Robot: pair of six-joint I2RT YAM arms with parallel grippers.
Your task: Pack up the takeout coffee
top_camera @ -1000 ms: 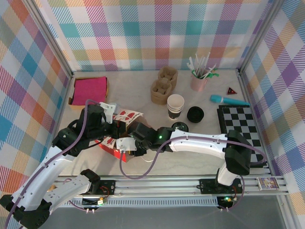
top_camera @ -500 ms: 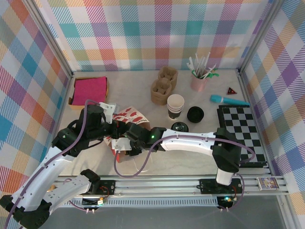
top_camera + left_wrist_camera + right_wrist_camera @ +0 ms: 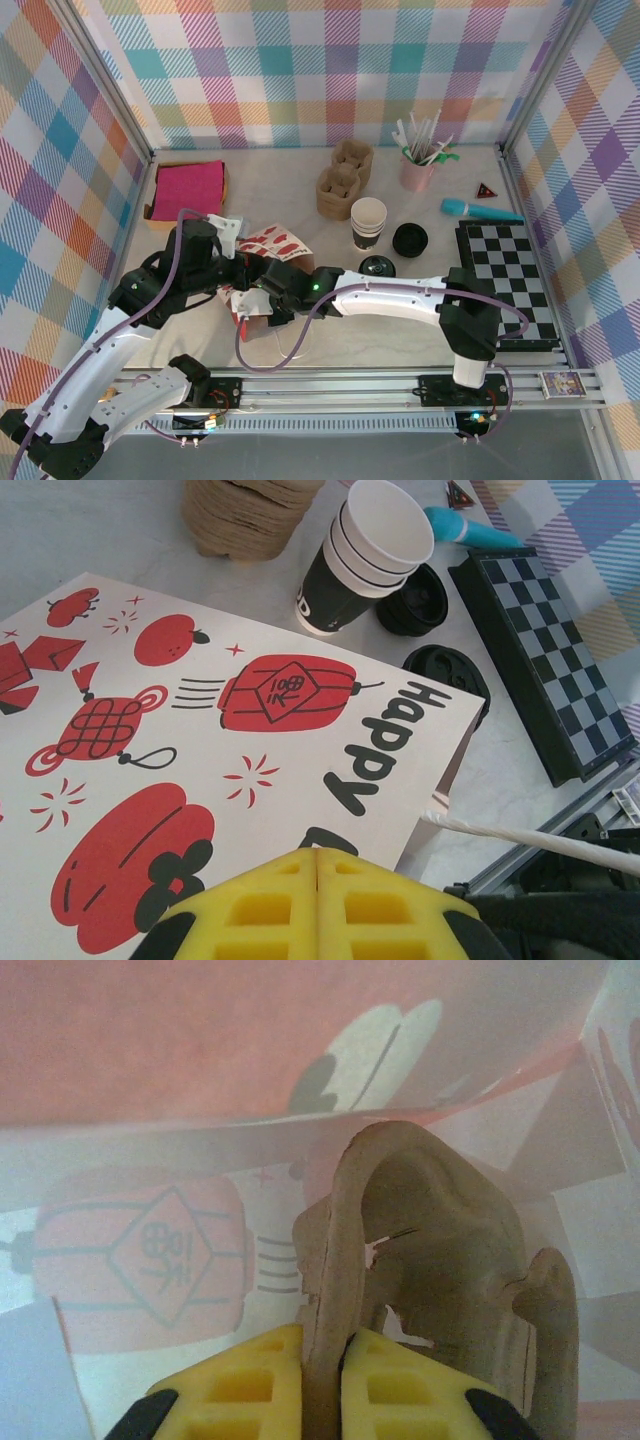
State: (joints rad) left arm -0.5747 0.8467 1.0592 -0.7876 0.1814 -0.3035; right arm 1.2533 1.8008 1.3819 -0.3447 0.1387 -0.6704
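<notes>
You have one stack of white, black-banded paper cups (image 3: 368,222) and two round black plastic lids (image 3: 410,240) right of the red-printed paper bag (image 3: 275,240). Right wrist view, inside it: your right hand (image 3: 322,1345) clamps a brown pulp carrier (image 3: 430,1250); your left hand (image 3: 317,858) is pinched shut.

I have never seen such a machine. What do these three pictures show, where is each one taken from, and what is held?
These are two robot arms fixed at the near table edge. The wide picture looks down from above; the other two come from a small camera on each wrist, so the yellow shapes are that arm's own fingers. The left gripper is shut on the edge of a white paper bag with red prints. The right gripper reaches inside the bag and pinches a brown cardboard cup carrier. On the table stand stacked paper cups, loose black lids, spare carriers and pink napkins.
</notes>
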